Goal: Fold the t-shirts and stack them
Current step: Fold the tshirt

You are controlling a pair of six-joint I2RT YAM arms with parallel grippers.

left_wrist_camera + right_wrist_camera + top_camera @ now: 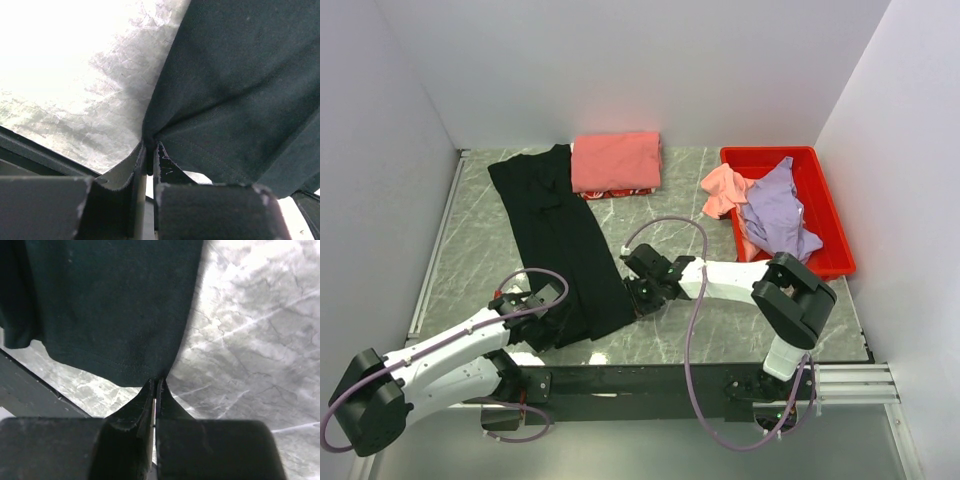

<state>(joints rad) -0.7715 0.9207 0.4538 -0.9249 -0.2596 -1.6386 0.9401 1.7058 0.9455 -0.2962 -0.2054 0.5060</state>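
The left gripper [544, 324] has its jaws pressed nearly together on a bunched corner of the black t-shirt's [555, 240] near hem. In the left wrist view the dark cloth [235, 90] gathers into folds right at the fingertips [140, 155] and fans out toward 1 o'clock. The right gripper [642, 297] pinches the opposite near corner of the same hem. Its wrist view shows the two fingers [145, 392] closed to a thin slit on the stitched edge, with the black cloth [110, 305] spreading toward 11 o'clock and bare marble at 2 o'clock.

Seen from above, the black t-shirt lies as a long strip on the grey marble table [480, 250], running from the grippers at 6 o'clock toward 11 o'clock, its far end close to the back wall. Touching that far end, at 12 o'clock, sits a folded coral-red t-shirt [615, 160] on top of another red item whose edge peeks out beneath. At 2 o'clock the red bin [765, 151] holds a crumpled lavender t-shirt [775, 210], and a pink t-shirt [723, 190] drapes over the bin's left wall onto the table.
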